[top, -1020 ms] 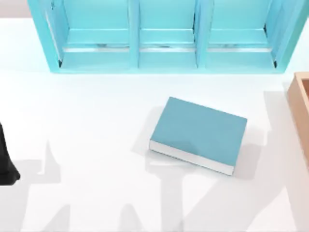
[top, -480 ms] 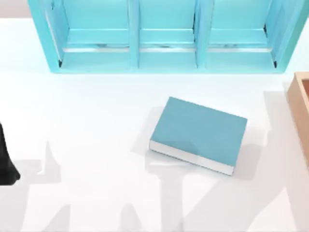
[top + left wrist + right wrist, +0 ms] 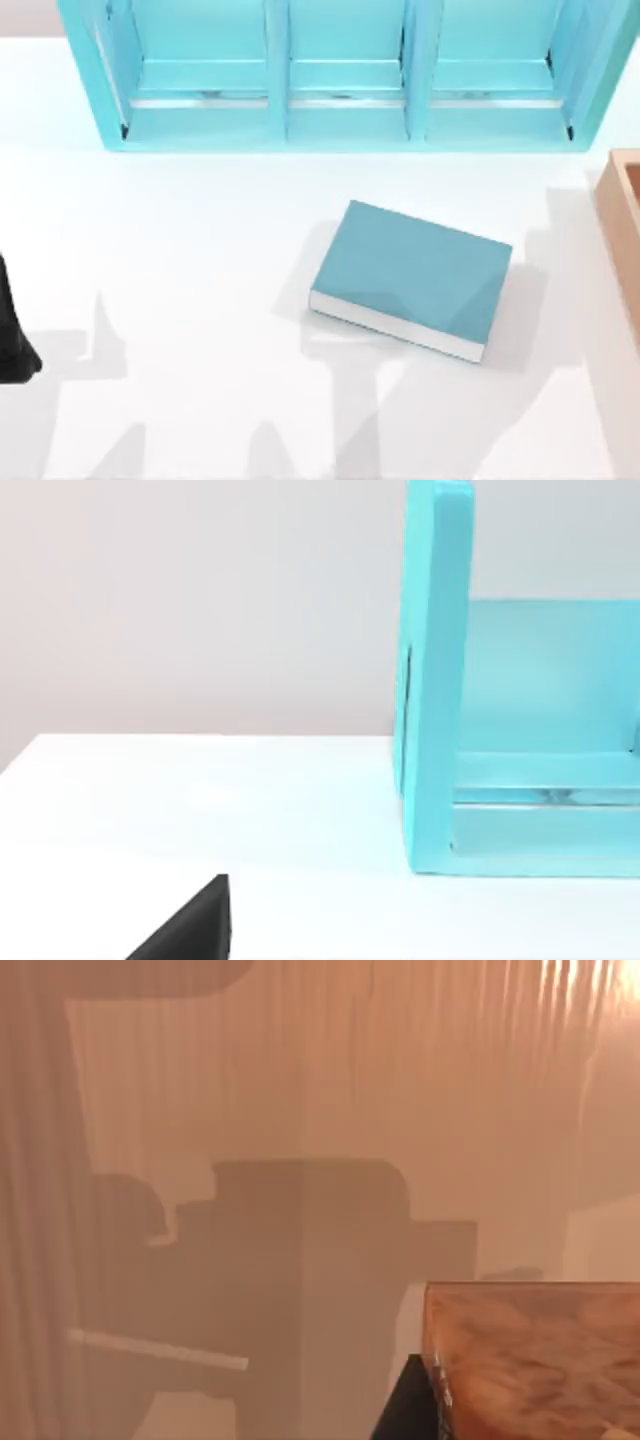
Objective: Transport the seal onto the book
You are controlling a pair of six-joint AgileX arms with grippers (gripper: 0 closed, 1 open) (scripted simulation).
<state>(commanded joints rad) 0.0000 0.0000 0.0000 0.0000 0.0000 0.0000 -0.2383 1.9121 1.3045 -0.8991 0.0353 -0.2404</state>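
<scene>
One book [image 3: 410, 275] lies flat mid-counter [image 3: 200, 260], its cover bare. You see the seal [image 3: 540, 1360] pressed against the right claw's finger [image 3: 412, 1405], apparently clenched on it; left arm [image 3: 12, 330] parked at the left edge.

book [image 3: 410, 275] before shelf [image 3: 345, 75], table [image 3: 180, 260] centre

Rendered simulation tabletop: plain white table [image 3: 200, 250], blue shelf [image 3: 340, 120]

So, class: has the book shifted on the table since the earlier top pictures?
No. The book lies in the same spot below the shelf, its corners unmoved.
</scene>
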